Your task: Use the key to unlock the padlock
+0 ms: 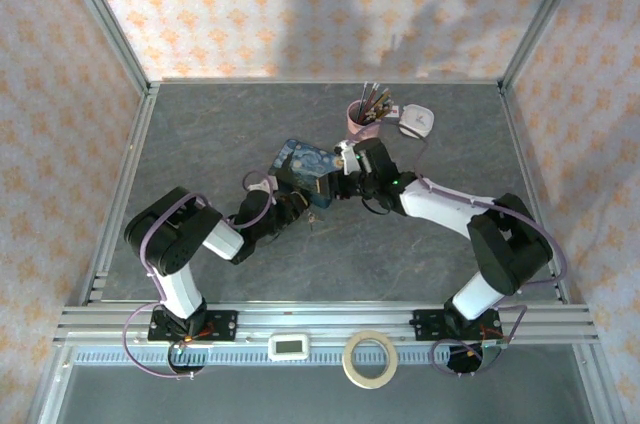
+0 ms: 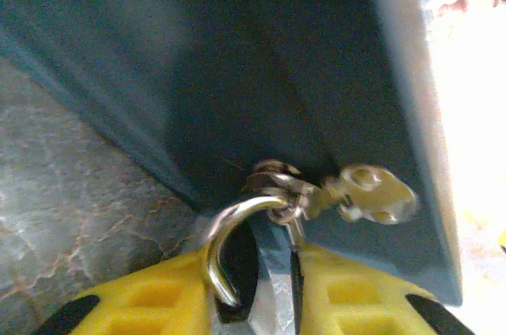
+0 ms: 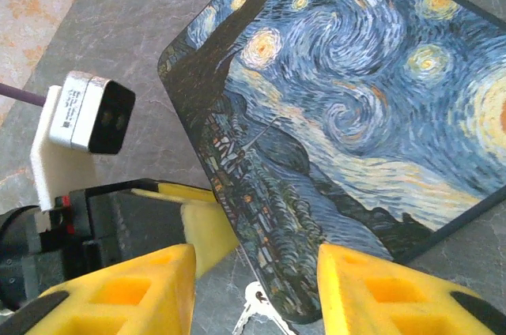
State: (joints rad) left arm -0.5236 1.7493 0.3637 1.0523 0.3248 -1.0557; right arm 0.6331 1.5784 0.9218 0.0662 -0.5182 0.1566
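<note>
- The left gripper (image 2: pixel 257 276) reaches in near the middle of the desk (image 1: pixel 200 144). Its yellow fingers are opening around the padlock (image 2: pixel 225 244), with the dark body between them and the silvery shackle curving up against the tin's side wall.
- The blue starry-night tin (image 3: pixel 356 98) lies flat at the desk's centre.
- The key (image 2: pixel 371 194), small and silvery, lies by the tin's near corner.
- The right gripper (image 3: pixel 257 272) hangs over the tin's near corner, its fingers part open and grasping nothing.
- A pink cup (image 1: pixel 360 116) of pens stands toward the far edge, with a white device (image 1: pixel 416 121) just beside it.
</note>
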